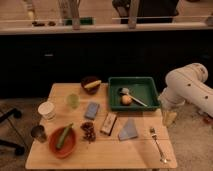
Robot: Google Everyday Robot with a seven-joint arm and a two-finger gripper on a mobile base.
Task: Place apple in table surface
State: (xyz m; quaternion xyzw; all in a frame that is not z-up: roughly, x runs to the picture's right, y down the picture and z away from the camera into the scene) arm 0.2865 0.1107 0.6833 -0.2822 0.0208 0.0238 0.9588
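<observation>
On the light wooden table surface, an apple sits in a green tray, clear of my gripper.

From lower left, a red bowl holds a green vegetable and a dark grape bunch lies near centre. The apple rests inside the tray, right of centre, against a long-handled utensil. My gripper hangs just beside the table's right edge under my white arm; open or closed, I cannot tell.
</observation>
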